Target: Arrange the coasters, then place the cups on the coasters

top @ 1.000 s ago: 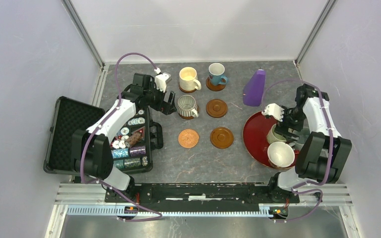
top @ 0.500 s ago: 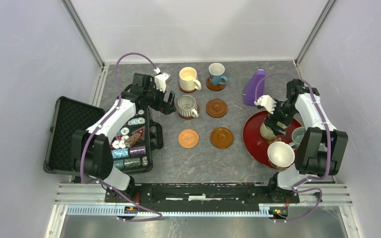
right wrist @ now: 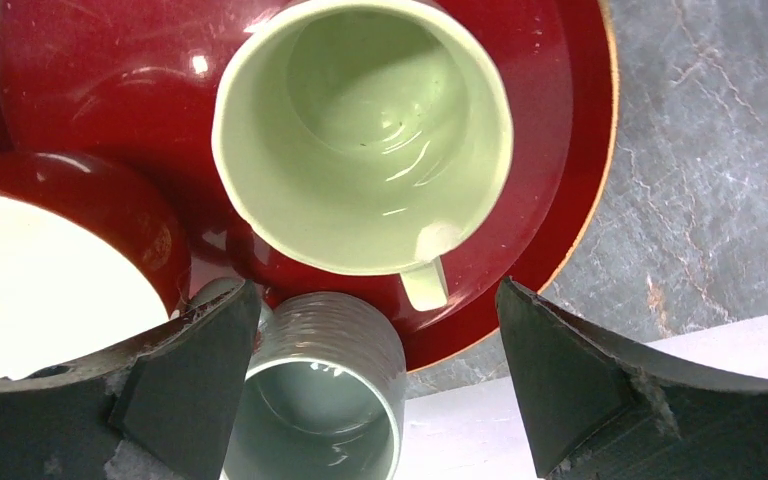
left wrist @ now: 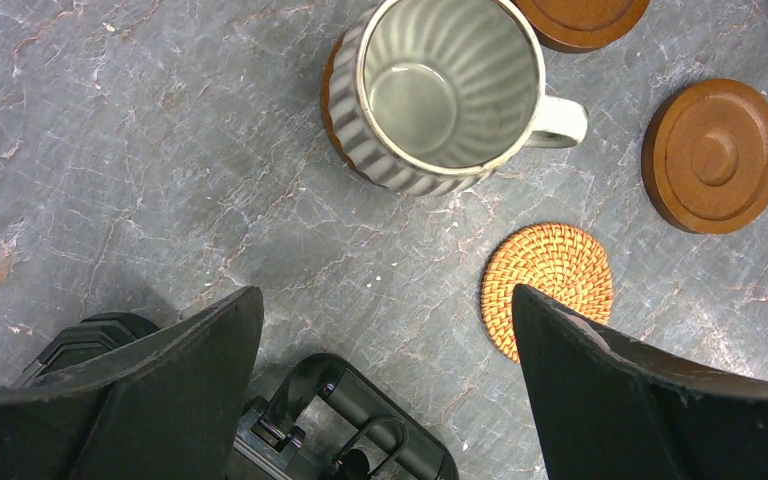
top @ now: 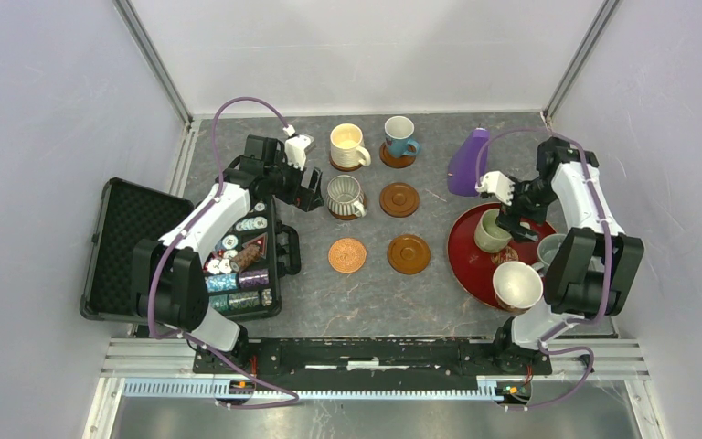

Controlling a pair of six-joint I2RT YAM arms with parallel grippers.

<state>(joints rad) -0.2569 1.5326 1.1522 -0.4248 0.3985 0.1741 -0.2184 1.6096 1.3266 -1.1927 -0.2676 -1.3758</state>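
Pale green cup (right wrist: 360, 130) on red tray (right wrist: 570, 120) (handle toward rim); right tool (right wrist: 375, 290) apart above; left tool (left wrist: 388, 295) apart.

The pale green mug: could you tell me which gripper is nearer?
Right. The right gripper hangs just above the green mug; the left gripper is far off, by the striped mug.

White cup (right wrist: 30, 270) cropped at left; grey-blue cup (right wrist: 330, 340) cropped below.

No legible text, label, brand or number is showing in any view. The small striped poker chips (top: 238, 261) lying in the open black case (top: 123, 242) at the left of the frame are carrying markings too small to read.
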